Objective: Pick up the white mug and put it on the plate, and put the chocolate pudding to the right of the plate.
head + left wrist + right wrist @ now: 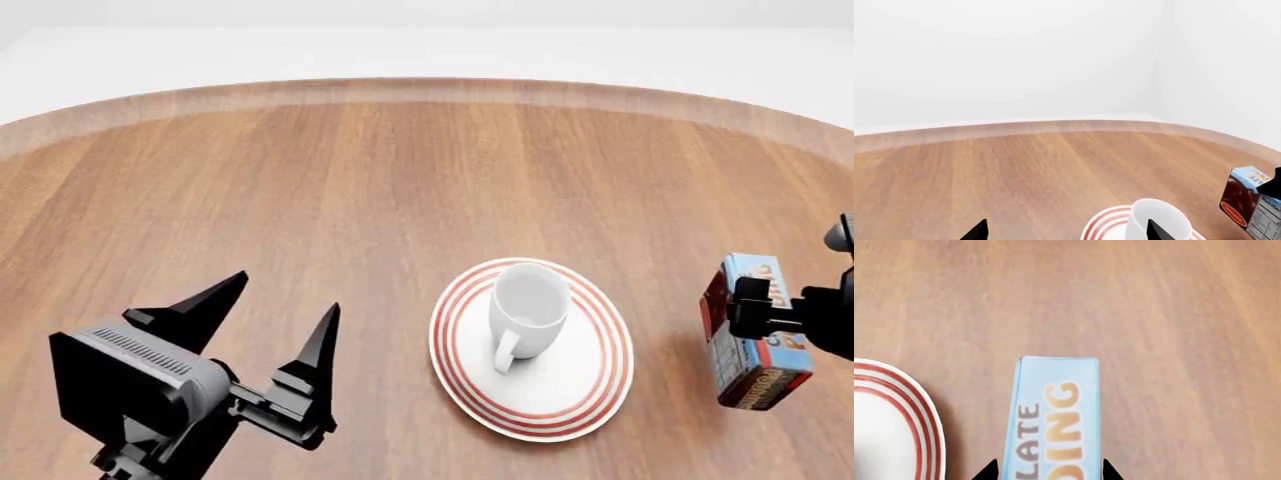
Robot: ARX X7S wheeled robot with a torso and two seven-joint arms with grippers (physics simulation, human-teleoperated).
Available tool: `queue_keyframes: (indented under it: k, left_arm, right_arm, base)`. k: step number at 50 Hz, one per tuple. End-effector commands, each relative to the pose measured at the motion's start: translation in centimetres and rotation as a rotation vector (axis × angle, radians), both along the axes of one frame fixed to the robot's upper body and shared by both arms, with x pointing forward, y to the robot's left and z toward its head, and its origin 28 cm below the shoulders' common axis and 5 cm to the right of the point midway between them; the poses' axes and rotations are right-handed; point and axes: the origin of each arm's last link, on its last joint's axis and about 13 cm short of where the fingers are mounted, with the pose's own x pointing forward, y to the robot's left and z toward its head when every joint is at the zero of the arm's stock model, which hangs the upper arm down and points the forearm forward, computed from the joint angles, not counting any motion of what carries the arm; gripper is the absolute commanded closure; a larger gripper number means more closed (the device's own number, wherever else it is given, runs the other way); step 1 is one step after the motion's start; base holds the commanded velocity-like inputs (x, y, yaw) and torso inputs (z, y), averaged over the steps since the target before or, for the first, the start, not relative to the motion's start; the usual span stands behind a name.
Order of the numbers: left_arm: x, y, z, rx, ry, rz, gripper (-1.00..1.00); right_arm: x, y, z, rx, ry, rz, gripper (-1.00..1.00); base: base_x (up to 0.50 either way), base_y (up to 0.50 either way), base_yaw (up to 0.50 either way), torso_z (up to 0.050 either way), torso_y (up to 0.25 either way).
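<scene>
Your left gripper (274, 318) hangs over the near left part of the wooden table (334, 180), jaws spread wide with nothing between them; its two black fingertips (977, 231) only peek into the left wrist view, well apart from each other. To its right, toward the near edge of the table, sits the plate (587, 385), white with red rings at the rim, and the white mug (529, 308) stands upright on it, mouth up, handle pointing toward the near edge. The mug sits on the far half of the plate rather than dead centre. The left wrist view shows the same pair: mug (1157, 220) on plate (1104, 225), with the box off to one side. Further right, your right gripper (767, 312) is clamped on the chocolate pudding (754, 345), which stands on its narrow edge just beside the plate, apart from its rim, toward the right edge of the table. In the right wrist view the box's light blue face with orange lettering (1054, 425) runs between the two fingertips (991, 471), and the plate's red rings (901, 415) lie close alongside without touching. You cannot tell from these views whether the box rests on the table or is held just above it.
</scene>
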Motion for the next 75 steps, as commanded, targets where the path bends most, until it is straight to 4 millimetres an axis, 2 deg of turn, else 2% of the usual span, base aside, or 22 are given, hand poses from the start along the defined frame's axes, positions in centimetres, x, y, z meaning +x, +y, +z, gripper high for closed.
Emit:
queue_keyframes:
  k: [1, 19, 20, 32, 39, 49, 53, 55, 56, 60, 65, 75]
  left_arm:
    - [0.4, 0.0, 0.2, -0.029, -0.021, -0.011, -1.0]
    - [0.4, 0.0, 0.0, -0.031, -0.012, -0.011, -1.0]
    - [0.5, 0.0, -0.1, -0.031, -0.011, -0.011, -1.0]
    - [0.4, 0.1, -0.1, -0.033, -0.011, -0.009, -1.0]
    - [0.4, 0.0, -0.1, -0.03, -0.011, -0.01, -1.0]
    - [0.4, 0.2, 0.2, -0.032, -0.018, -0.01, -1.0]
    - [0.2, 0.4, 0.3, -0.033, -0.022, -0.003, -1.0]
    - [0.3, 0.4, 0.2, -0.033, -0.022, -0.003, -1.0]
    - [0.2, 0.4, 0.2, -0.033, -0.021, -0.002, -1.0]
    - [0.2, 0.4, 0.2, -0.034, -0.022, -0.001, -1.0]
    - [0.1, 0.5, 0.2, -0.036, -0.023, 0.002, -1.0]
    - [0.0, 0.5, 0.1, -0.038, -0.021, 0.002, -1.0]
  right_arm:
    - [0.7, 0.6, -0.4, -0.006, -0.012, 0.06, 1.0]
    - [0.9, 0.5, -1.5, -0.013, 0.008, 0.05, 1.0]
    - [1.0, 0.5, -1.6, -0.013, 0.011, 0.051, -1.0]
    - [1.0, 0.5, -1.9, -0.015, 0.018, 0.046, -1.0]
    - [0.8, 0.5, -1.0, -0.032, 0.009, 0.047, -1.0]
    - [0.8, 1.8, 4.7, -0.125, -0.089, 0.1, -1.0]
    - [0.5, 2.8, 7.6, -0.157, -0.162, 0.138, -1.0]
    - [0.4, 3.1, 8.3, -0.175, -0.179, 0.15, -1.0]
    - [0.2, 3.6, 9.4, -0.181, -0.215, 0.161, -1.0]
    - [-0.4, 4.7, 11.3, -0.228, -0.27, 0.209, -1.0]
    - [-1.3, 5.5, 12.8, -0.253, -0.333, 0.207, -1.0]
    - [-4.2, 6.1, 13.7, -0.355, -0.416, 0.228, -1.0]
  base:
    - [0.0, 0.0, 0.0, 0.0, 0.0]
    - [0.0, 0.0, 0.0, 0.0, 0.0]
    - [0.0, 0.0, 0.0, 0.0, 0.0]
    - [0.0, 0.0, 0.0, 0.0, 0.0]
    - [0.0, 0.0, 0.0, 0.0, 0.0]
    - [0.0, 0.0, 0.0, 0.0, 0.0]
    - [0.0, 0.0, 0.0, 0.0, 0.0]
    - [0.0, 0.0, 0.0, 0.0, 0.0]
    - [0.0, 0.0, 0.0, 0.0, 0.0]
    - [0.0, 0.0, 0.0, 0.0, 0.0]
    - [0.0, 0.0, 0.0, 0.0, 0.0]
    - [0.0, 0.0, 0.0, 0.0, 0.0]
